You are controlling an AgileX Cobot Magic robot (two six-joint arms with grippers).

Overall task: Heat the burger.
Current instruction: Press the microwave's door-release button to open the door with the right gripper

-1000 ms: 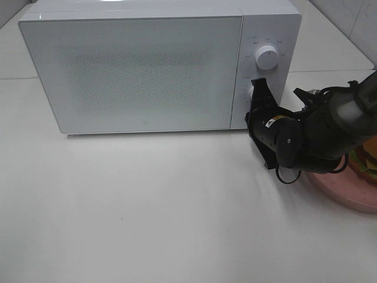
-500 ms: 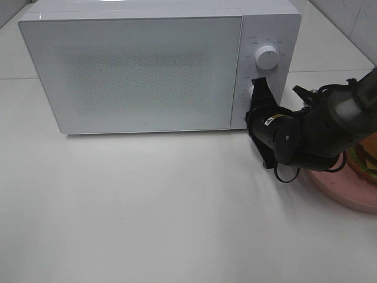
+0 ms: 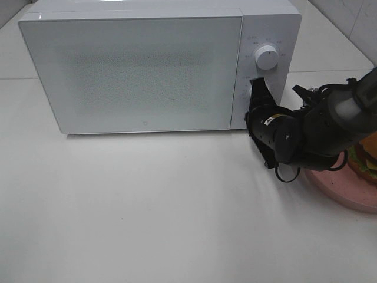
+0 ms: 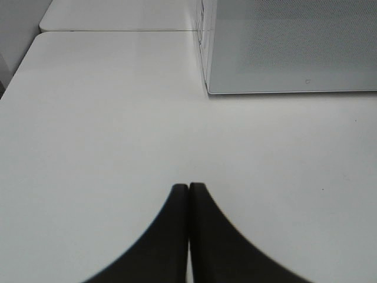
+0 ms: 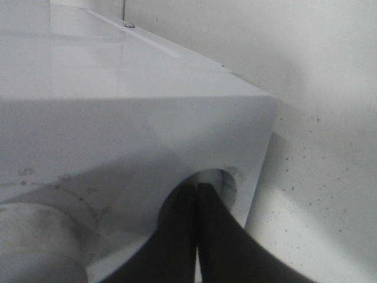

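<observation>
Both grippers are clenched, empty. The right gripper (image 5: 197,188) has its tips at the microwave's (image 3: 147,71) lower control (image 5: 227,180). Behind its arm, the burger (image 3: 367,158) sits on a plate (image 3: 344,190). The left gripper (image 4: 188,188) hangs over the surface (image 4: 88,118).

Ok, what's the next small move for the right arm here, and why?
Probably push the shut right fingers a little further into the lower round control on the microwave, likely to release the door. The door is closed, the burger sits outside on the plate, and the fingertips are already at that control.
</observation>
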